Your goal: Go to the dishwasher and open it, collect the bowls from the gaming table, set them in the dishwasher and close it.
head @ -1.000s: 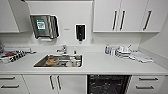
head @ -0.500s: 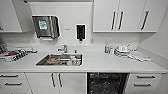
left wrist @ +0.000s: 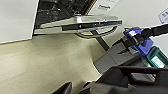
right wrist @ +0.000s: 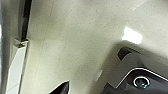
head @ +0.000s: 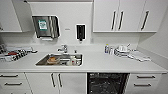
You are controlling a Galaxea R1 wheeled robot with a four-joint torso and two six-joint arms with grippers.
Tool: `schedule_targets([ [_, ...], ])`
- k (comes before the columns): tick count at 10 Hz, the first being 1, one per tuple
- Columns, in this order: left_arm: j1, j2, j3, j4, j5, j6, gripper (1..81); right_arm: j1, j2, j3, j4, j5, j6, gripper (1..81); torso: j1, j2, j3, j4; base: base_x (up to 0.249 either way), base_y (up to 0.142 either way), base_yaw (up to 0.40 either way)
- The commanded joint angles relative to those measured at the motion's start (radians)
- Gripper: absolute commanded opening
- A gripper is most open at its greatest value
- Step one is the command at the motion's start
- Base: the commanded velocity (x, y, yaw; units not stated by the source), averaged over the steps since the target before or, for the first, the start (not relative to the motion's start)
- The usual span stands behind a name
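Dishwasher [head: 107, 83] — open, dark interior, under the counter's [head: 105, 63] front edge, right of the sink [head: 60, 60]. Both grippers — state cannot be told.

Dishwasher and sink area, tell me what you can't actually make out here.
- Dishwasher interior: head view, dark, and cut off by the picture's lower edge; its contents are unreadable.
- Items in the sink: head view, too blurred to identify.
- Clutter at the counter's left end: head view, blurred and cut by the edge.
- Dishwasher door: left wrist view, seen edge-on, so its front is hidden.
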Motion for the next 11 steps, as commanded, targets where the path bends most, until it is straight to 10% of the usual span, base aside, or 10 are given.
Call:
schedule_targets([
  [1,0.009,0.053,-0.186,-0.097,0.024,-0.016,81.1,0.034,-0.071,0.093,-0.046,0.032,-0.360,81.1,0.000,0.000,0.000,0.000,0.000,0.000,0.000],
  [5,0.149,0.179,-0.422,-0.135,-0.034,-0.014,81.1,-0.069,-0.132,0.294,-0.055,0.145,-0.767,81.1,0.000,0.000,0.000,0.000,0.000,0.000,0.000],
  [11,0.288,0.303,-0.605,-0.138,-0.115,-0.016,81.1,-0.183,-0.133,0.411,-0.057,0.216,-0.967,81.1,-0.064,0.100,0.000,0.000,0.000,0.000,0.000],
])
